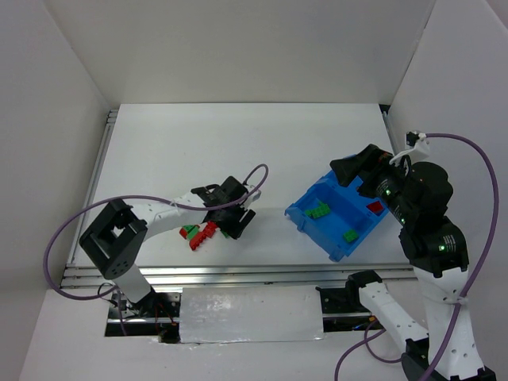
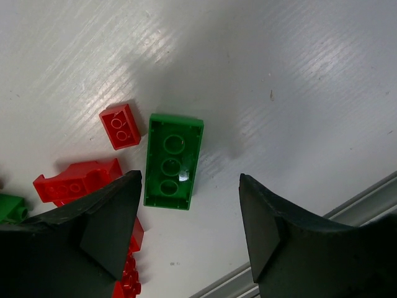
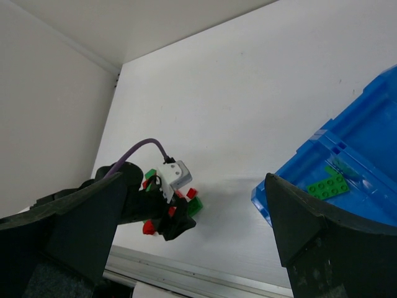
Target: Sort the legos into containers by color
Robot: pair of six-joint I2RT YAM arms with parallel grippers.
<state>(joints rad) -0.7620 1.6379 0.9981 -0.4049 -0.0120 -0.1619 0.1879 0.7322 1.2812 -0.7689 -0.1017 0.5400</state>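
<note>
Legos (image 1: 198, 234) lie beneath the downturned left pincer (image 1: 232, 226), jaws apart and empty; right pincer (image 1: 343, 169) hovers wide beside the bin (image 1: 295, 213).

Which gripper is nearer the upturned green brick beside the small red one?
Left. The left gripper hangs right above the green brick; the right gripper is far off, by the blue bin.

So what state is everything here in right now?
Left end effector, open, nothing held.
Right end effector, open, empty.
Green brick, loose on table, hollow side up.
Red bricks, loose on table.
Blue bin, upright, holding a few pieces.
</note>
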